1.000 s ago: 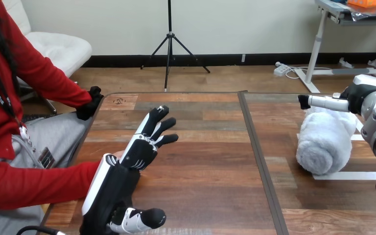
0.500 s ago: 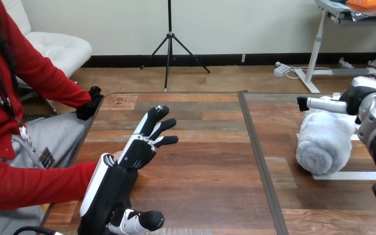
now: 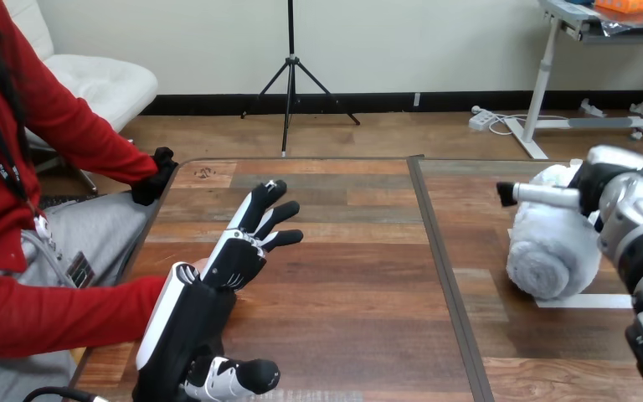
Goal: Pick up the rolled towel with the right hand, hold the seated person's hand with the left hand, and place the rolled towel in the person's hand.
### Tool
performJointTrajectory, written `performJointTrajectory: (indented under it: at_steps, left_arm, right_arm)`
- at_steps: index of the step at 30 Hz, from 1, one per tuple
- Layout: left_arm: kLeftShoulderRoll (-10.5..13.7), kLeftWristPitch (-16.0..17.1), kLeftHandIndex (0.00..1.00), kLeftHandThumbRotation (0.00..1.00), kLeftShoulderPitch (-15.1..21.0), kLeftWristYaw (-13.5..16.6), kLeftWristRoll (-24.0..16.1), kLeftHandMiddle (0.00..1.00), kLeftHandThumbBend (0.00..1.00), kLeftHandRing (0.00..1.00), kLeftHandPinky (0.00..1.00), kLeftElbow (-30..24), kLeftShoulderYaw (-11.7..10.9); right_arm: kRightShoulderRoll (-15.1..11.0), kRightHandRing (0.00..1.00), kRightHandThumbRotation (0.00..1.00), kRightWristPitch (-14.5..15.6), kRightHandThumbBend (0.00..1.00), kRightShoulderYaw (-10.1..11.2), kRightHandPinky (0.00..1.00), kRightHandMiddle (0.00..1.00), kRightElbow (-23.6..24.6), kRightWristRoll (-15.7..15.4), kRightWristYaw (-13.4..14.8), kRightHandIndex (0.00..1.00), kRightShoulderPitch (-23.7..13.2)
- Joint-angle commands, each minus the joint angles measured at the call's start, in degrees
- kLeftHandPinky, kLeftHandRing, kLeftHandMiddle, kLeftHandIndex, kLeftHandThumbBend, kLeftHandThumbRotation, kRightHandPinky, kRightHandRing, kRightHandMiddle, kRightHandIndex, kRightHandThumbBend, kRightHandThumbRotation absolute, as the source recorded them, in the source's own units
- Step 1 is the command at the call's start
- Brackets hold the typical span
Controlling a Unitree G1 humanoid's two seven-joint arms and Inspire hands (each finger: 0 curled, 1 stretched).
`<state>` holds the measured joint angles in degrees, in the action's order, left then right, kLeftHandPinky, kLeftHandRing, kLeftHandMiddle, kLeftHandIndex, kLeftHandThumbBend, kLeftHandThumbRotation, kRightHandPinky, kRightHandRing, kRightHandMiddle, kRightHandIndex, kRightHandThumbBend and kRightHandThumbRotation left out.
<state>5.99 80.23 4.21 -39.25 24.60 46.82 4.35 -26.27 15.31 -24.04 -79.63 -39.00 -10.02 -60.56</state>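
Observation:
The rolled white towel [image 3: 550,255] lies on the table's right part, its end facing me. My right hand [image 3: 596,182] sits over the towel's far upper part, touching it; its grip is hidden. My left hand [image 3: 191,322] is open at the table's near left, its straight fingers [image 3: 261,219] pointing up the table. The person's arm in a red sleeve [image 3: 67,311] reaches in from the left to this hand. The person's hand [image 3: 203,266] is almost wholly hidden behind it, so I cannot tell whether they touch.
The person's other hand, in black [image 3: 155,177], rests at the table's far left corner. A dark seam [image 3: 437,251] runs down the wooden table [image 3: 352,276] between my hands. White tape strips [image 3: 590,301] mark the spot around the towel.
My right hand has moved left and down onto the towel, whose far end now bulges above it. The left hand and the person's arm have hardly shifted.

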Motion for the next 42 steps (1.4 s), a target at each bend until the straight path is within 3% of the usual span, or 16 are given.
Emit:
performJointTrajectory:
  at_steps: [1, 3, 8, 15, 23, 27, 29, 32, 33, 36, 37, 39, 42]
  left_arm:
    - [0.8, -1.0, 0.97, 0.77, 1.7, -1.2, 1.9, 0.98, 1.00, 0.93, 0.84, -2.8, 1.3]
    - [0.8, -1.1, 0.97, 0.76, 1.6, -1.3, 2.0, 0.98, 1.00, 0.94, 0.85, -3.0, 1.2]
    - [0.5, -1.2, 0.97, 0.77, 1.3, -1.1, 1.8, 0.98, 1.00, 0.93, 0.84, -3.4, 0.7]
    - [0.6, -2.3, 0.96, 0.78, 0.7, -1.8, 2.7, 0.97, 1.00, 0.93, 0.83, -4.9, 1.2]
    - [0.6, -1.9, 0.96, 0.80, 0.6, -3.0, 4.2, 0.98, 1.00, 0.93, 0.84, -5.4, 1.2]
    - [0.7, -1.5, 0.96, 0.82, 0.6, -3.0, 4.2, 0.97, 1.00, 0.93, 0.84, -5.5, 0.9]
    - [0.7, -1.8, 0.96, 0.82, 0.5, -3.1, 4.3, 0.97, 1.00, 0.93, 0.84, -5.7, 1.0]
    - [0.6, -1.8, 0.96, 0.82, 0.6, -3.2, 4.5, 0.97, 1.00, 0.93, 0.84, -5.8, 0.9]
    - [0.4, -1.6, 0.96, 0.82, 0.7, -3.2, 4.8, 0.97, 1.00, 0.93, 0.84, -5.8, 0.9]
    - [0.1, -1.2, 0.96, 0.82, 0.8, -3.4, 5.7, 0.96, 1.00, 0.92, 0.83, -5.8, 0.9]
    - [0.0, -1.0, 0.95, 0.81, 0.9, -3.6, 6.0, 0.95, 0.99, 0.91, 0.83, -5.8, 1.0]
    - [0.0, -0.8, 0.95, 0.81, 1.0, -4.2, 6.8, 0.95, 0.98, 0.91, 0.83, -5.8, 1.2]
    - [0.1, -0.9, 0.95, 0.80, 1.0, -5.2, 8.0, 0.95, 0.97, 0.91, 0.83, -6.0, 1.5]
  right_arm:
    - [1.0, 0.72, 1.00, -0.3, 1.00, -0.5, 0.45, 0.78, 0.3, -0.2, 1.7, 0.79, -0.4]
    - [1.3, 0.73, 1.00, 0.0, 1.00, -0.3, 0.46, 0.78, 0.2, 0.1, 2.0, 0.79, -0.1]
    - [1.8, 0.63, 1.00, 0.6, 1.00, 0.5, 0.38, 0.75, 0.2, 1.1, 2.3, 0.82, 0.4]
    - [2.4, 0.62, 1.00, -0.7, 1.00, -2.0, 0.36, 0.76, 0.0, -0.8, -0.2, 0.83, 0.9]
    - [3.3, 0.64, 1.00, -0.2, 1.00, -2.9, 0.39, 0.80, 0.0, -1.0, -0.3, 0.87, 1.4]
    - [4.1, 0.59, 1.00, 1.5, 1.00, -2.7, 0.37, 0.74, -0.1, -0.5, 1.1, 0.83, 1.8]
    - [4.4, 0.51, 1.00, 2.0, 1.00, -2.4, 0.33, 0.65, -0.1, -0.2, 1.8, 0.77, 2.0]
    - [4.9, 0.46, 1.00, 2.5, 1.00, -1.4, 0.30, 0.61, 0.0, 0.8, 4.3, 0.76, 2.6]
    - [5.2, 0.45, 1.00, 2.6, 1.00, -0.1, 0.30, 0.60, 0.2, 2.0, 6.3, 0.77, 2.9]
    - [5.6, 0.47, 0.91, 2.3, 1.00, 3.1, 0.31, 0.63, 0.5, 5.1, 10.5, 0.83, 3.7]
    - [5.7, 0.51, 0.78, 2.0, 0.99, 4.1, 0.33, 0.66, 0.7, 6.1, 11.6, 0.85, 3.9]
    - [5.9, 0.54, 0.70, 1.3, 0.98, 6.2, 0.35, 0.69, 0.8, 8.2, 13.8, 0.86, 4.3]
    - [6.2, 0.52, 0.51, 0.3, 0.95, 8.3, 0.34, 0.65, 1.0, 10.5, 16.0, 0.83, 4.8]
